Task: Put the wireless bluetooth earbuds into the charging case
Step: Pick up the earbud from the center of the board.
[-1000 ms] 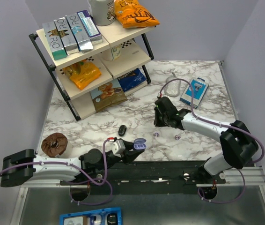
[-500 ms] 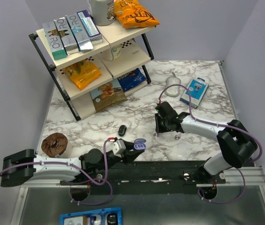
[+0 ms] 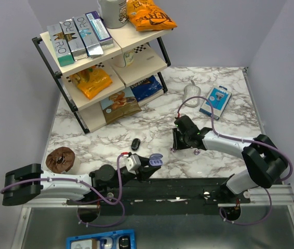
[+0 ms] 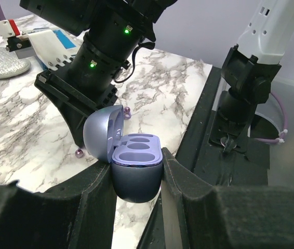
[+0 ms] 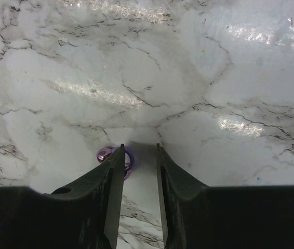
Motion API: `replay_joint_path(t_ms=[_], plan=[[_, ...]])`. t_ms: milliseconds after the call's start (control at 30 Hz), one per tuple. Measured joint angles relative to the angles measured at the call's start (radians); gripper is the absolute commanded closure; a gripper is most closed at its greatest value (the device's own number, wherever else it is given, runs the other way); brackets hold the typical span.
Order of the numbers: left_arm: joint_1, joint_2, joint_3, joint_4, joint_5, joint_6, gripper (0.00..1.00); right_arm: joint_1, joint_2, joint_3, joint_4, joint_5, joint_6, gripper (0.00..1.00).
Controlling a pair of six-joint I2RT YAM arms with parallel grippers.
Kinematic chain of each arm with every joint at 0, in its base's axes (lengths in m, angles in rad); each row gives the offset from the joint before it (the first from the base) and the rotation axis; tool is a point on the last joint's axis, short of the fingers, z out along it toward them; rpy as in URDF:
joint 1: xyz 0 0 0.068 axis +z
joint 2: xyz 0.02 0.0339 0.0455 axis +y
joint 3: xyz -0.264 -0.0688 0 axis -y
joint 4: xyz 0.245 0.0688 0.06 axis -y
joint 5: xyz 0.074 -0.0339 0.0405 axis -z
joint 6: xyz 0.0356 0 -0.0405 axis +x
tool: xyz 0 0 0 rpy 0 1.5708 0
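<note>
Marble table [image 3: 100, 140]: left gripper [image 4: 136, 168] clamps the open charging case [image 4: 135, 184]; well beyond it, right gripper [image 5: 139, 155], narrowly parted, stands just beside an earbud [image 5: 105, 154].

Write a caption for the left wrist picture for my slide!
Left gripper holds the open, empty case; beyond it, the right arm reaches down near two purple buds on the table.

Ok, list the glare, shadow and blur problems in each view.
Top external: even light, sharp, but the earbuds are mere specks. Right wrist: glare streaks across the marble table; the right claw shades the spot by one earbud. Left wrist: charging case crisp, near fingers dark and soft.
</note>
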State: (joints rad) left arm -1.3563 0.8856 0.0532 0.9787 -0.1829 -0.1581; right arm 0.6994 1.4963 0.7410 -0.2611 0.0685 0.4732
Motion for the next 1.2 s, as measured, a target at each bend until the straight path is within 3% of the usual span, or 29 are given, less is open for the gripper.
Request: replay_joint_path(t_ms=[533,833,1067,1200], plan=[[0.0,0.015,0.0,0.015,0.0,0.0,1.0,0.006,-0.034,-0.015,0.003,-0.07,0.016,0.6],[0.0,0.036,0.0,0.027,0.0,-0.004,1.0,0.006,-0.027,-0.032,0.014,-0.088,0.026,0.65],[0.0,0.051,0.0,0.037,0.0,-0.004,1.0,0.006,-0.028,-0.037,0.032,-0.097,0.034,0.49],[0.0,0.058,0.0,0.05,0.0,-0.004,1.0,0.006,-0.04,-0.037,0.031,-0.104,0.035,0.47]])
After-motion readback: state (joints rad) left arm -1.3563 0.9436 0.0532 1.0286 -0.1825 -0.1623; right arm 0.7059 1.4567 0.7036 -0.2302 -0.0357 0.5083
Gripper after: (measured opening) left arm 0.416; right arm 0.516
